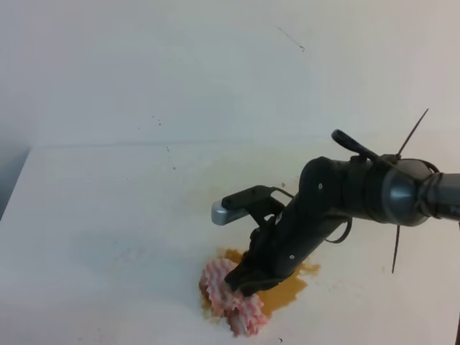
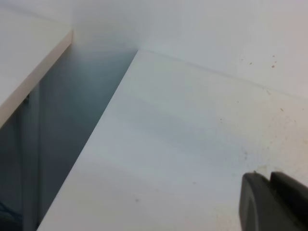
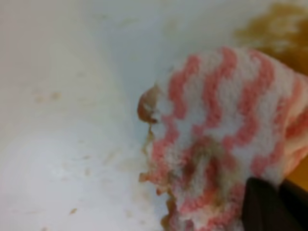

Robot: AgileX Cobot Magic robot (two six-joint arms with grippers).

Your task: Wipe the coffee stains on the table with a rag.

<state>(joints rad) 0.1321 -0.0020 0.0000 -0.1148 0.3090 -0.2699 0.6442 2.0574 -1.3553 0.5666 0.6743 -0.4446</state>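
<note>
The coffee stains [image 1: 284, 291] are an orange-brown blotch near the front middle of the white table [image 1: 108, 215]. The pink-and-white zigzag rag [image 1: 231, 300] lies bunched on the blotch's left edge. My right gripper [image 1: 245, 283] reaches in from the right and is shut on the rag's top, pressing it onto the table. In the right wrist view the rag [image 3: 226, 130] fills the right half with brown wet patches, a dark finger [image 3: 265, 208] sits on it, and the stain [image 3: 276, 26] shows behind. My left gripper's dark fingers [image 2: 269, 204] are close together over bare table.
The table's left edge [image 2: 98, 134] drops into a dark gap, with another white surface [image 2: 29, 53] beyond it. A white wall [image 1: 215, 65] stands behind the table. Small brown specks [image 2: 273, 61] dot the far side.
</note>
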